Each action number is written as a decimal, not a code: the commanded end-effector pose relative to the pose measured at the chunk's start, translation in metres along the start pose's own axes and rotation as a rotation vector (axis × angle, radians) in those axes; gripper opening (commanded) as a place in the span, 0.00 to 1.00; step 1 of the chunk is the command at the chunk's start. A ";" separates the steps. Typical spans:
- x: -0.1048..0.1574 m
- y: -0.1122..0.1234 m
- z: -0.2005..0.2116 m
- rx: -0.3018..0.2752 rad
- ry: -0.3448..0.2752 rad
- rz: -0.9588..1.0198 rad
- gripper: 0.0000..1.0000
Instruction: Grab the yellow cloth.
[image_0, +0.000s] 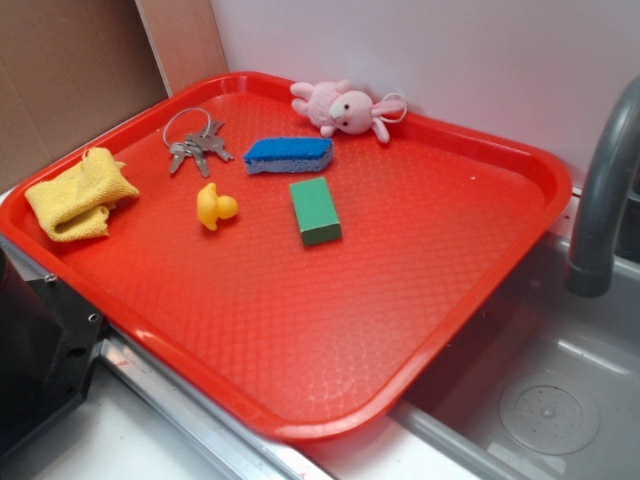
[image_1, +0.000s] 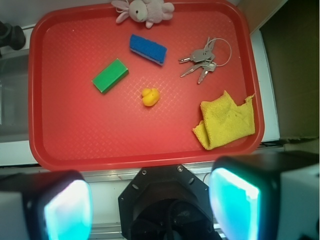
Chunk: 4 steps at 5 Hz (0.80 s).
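Observation:
The yellow cloth (image_0: 78, 195) lies crumpled in the left corner of the red tray (image_0: 300, 320), partly against the rim. In the wrist view the yellow cloth (image_1: 226, 120) sits at the tray's (image_1: 75, 130) lower right, just above the right finger. My gripper (image_1: 150, 202) hangs high above the tray's near edge and is open. Its two cyan-lit fingers (image_1: 67, 210) stand wide apart with nothing between them. The exterior view does not show the gripper.
On the tray lie a yellow rubber duck (image_1: 150, 96), a green block (image_1: 110, 75), a blue sponge (image_1: 148, 48), keys (image_1: 202, 60) and a pink plush bunny (image_1: 142, 10). The black robot base (image_0: 35, 350) stands by the tray's near corner. A grey faucet (image_0: 600, 190) rises over a sink (image_0: 540, 400).

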<state>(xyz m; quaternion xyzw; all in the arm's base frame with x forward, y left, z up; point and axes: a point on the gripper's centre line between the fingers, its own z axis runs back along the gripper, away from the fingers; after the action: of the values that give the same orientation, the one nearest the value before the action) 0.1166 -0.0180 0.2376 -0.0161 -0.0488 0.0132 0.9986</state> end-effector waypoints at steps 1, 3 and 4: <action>0.000 0.000 0.000 0.000 0.000 0.000 1.00; 0.032 0.006 -0.017 0.002 -0.022 0.080 1.00; 0.034 0.017 -0.027 -0.019 -0.024 0.235 1.00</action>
<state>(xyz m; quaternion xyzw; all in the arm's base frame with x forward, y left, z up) 0.1497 -0.0032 0.2097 -0.0299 -0.0517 0.1298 0.9897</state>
